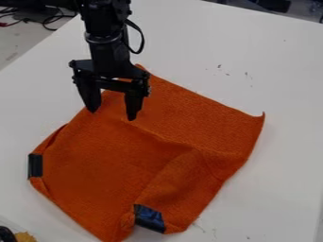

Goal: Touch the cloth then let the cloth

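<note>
The black gripper hangs down over the upper left part of the orange cloth, its two fingers apart with nothing held between them. Whether the fingertips touch the fabric, I cannot tell. The cloth lies spread on the white table with some creases and a ridge across its middle. Its right corner curls up a little. Black tape marks its left corner and its lower edge.
The white table extends around the cloth, with small dark specks at the upper right. Something black and yellowish-brown sits at the lower left corner. Cables lie beyond the table's edge at the upper left.
</note>
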`<state>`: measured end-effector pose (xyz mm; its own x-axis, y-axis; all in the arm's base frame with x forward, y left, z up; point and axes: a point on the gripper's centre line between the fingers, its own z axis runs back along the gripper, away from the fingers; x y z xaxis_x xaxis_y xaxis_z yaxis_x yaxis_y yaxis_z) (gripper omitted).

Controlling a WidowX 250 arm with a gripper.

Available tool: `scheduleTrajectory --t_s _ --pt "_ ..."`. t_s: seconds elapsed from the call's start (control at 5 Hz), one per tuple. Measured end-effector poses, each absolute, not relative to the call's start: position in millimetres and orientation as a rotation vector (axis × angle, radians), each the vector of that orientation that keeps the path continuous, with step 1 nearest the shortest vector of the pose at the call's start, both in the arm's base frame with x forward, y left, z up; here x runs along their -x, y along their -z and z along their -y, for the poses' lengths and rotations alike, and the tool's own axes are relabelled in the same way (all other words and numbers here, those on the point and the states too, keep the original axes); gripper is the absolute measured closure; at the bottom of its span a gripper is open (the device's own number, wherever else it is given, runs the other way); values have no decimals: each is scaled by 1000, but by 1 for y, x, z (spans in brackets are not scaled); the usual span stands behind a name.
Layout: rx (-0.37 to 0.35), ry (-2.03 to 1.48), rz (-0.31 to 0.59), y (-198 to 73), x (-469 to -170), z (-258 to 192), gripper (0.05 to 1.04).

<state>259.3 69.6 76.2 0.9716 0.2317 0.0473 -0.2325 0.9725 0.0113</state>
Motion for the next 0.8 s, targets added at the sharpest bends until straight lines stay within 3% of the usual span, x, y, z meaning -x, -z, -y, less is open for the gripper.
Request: scheduleTrajectory --t_s 0.4,0.8 --pt "-17 -240 46 -54 -267 -71 82" --pt "-23 -184 101 -22 -304 -77 82"
